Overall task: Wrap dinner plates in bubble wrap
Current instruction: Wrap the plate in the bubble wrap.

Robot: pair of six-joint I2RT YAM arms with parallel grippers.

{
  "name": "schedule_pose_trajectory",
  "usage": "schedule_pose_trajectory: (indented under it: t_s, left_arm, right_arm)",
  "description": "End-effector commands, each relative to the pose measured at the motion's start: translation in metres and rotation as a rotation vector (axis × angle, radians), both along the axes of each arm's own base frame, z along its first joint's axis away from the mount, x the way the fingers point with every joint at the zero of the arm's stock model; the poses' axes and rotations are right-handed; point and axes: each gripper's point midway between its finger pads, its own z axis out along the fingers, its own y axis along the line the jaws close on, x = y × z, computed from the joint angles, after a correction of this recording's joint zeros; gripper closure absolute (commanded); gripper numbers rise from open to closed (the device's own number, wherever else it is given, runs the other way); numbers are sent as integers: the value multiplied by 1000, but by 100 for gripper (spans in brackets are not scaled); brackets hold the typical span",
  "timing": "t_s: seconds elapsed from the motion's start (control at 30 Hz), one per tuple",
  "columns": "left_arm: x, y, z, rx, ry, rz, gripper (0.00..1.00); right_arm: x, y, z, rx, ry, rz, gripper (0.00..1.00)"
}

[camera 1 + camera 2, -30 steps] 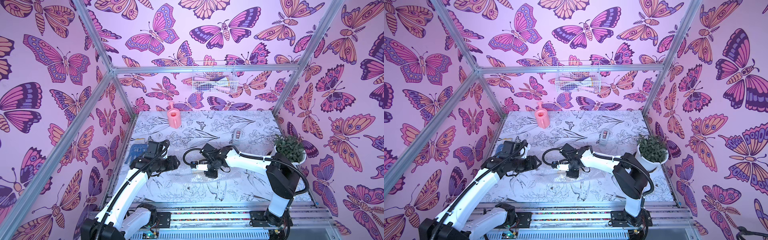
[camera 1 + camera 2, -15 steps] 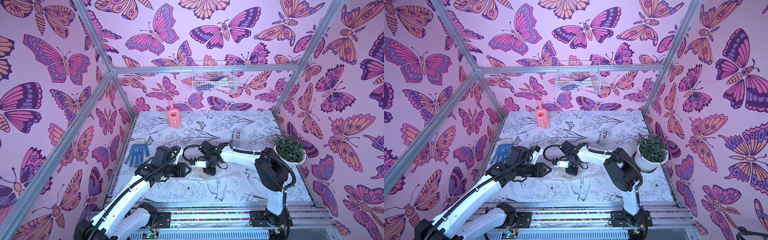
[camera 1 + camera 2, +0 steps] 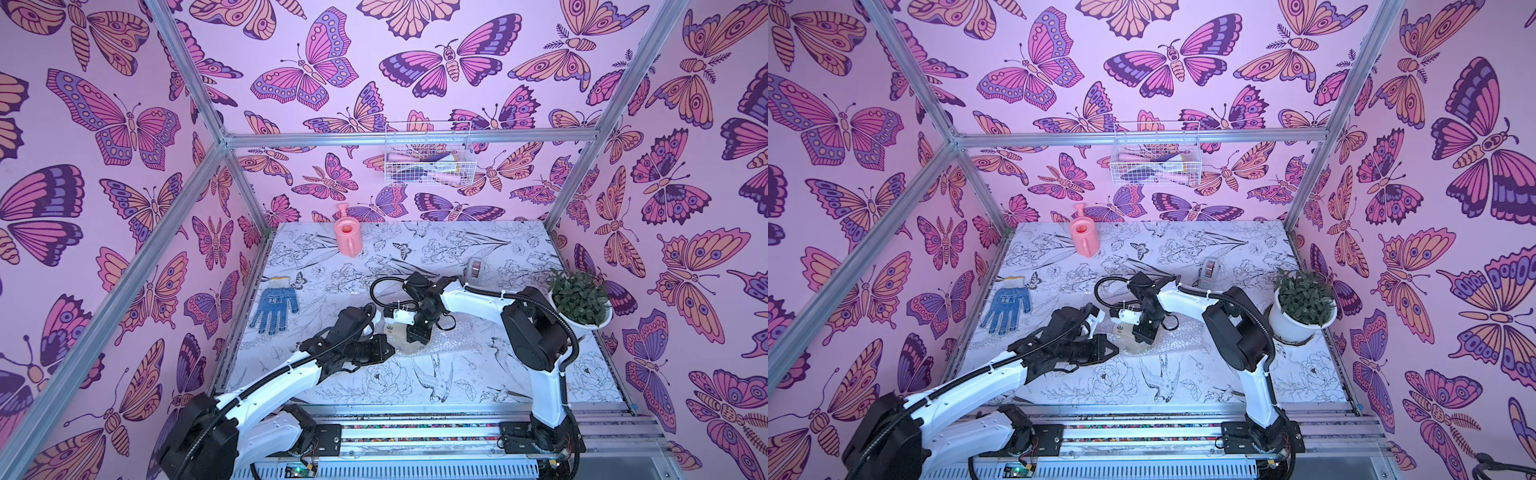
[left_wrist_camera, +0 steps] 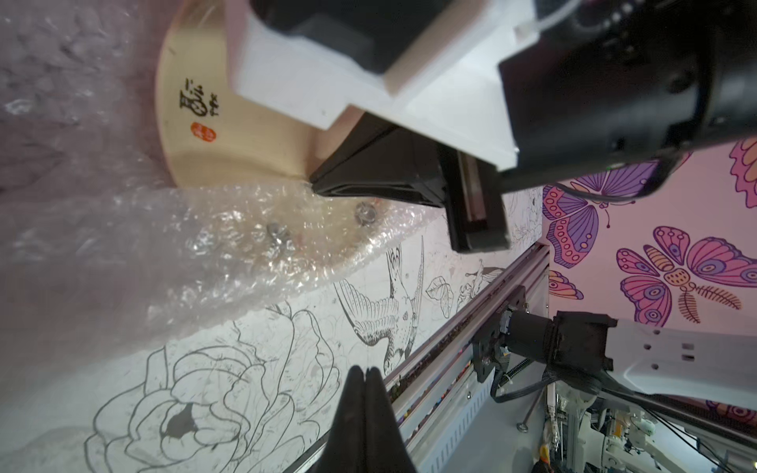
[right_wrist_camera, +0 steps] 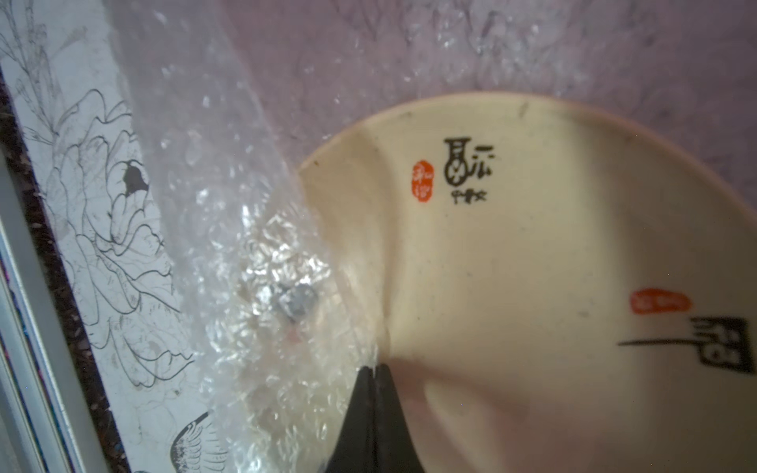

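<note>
A cream round plate (image 5: 532, 266) with black calligraphy marks and red seals lies on the bubble wrap (image 5: 245, 266). A flap of the wrap is folded over the plate's near edge. In both top views the plate (image 3: 394, 330) (image 3: 1121, 332) sits mid-table on the wrap (image 3: 453, 340) (image 3: 1179, 336). My right gripper (image 5: 375, 366) (image 3: 415, 338) (image 3: 1142, 338) points down, shut, with its tips at the flap's edge on the plate. My left gripper (image 4: 366, 370) (image 3: 388, 353) (image 3: 1115, 352) is shut on nothing, low over the table just left of the plate (image 4: 229, 135).
A blue glove (image 3: 274, 305) lies at the left. A pink watering can (image 3: 348, 237) stands at the back. A tape dispenser (image 3: 476, 268) and a potted plant (image 3: 579, 299) are at the right. A wire basket (image 3: 428, 160) hangs on the back wall.
My left arm has swung right toward the plate and its gripper has gone from open to shut. My right gripper has stayed shut at the plate.
</note>
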Motion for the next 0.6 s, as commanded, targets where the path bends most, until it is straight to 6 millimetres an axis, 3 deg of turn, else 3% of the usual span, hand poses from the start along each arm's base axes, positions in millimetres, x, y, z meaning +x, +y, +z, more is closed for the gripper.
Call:
schedule_pose_trajectory:
  t_s: [0.0,0.4,0.57]
  left_arm:
    - [17,-13,0,-17,-25,32,100]
    - [45,-17,-47,160,-41,57,100]
    - [47,-11,-67,215,-21,78,100]
  right_arm:
    - [-8,0,-1,8,77,-15,100]
    - [-12,-3,-10,13,165,-65,100]
    - [-8,-1,-9,44,211,-104,100]
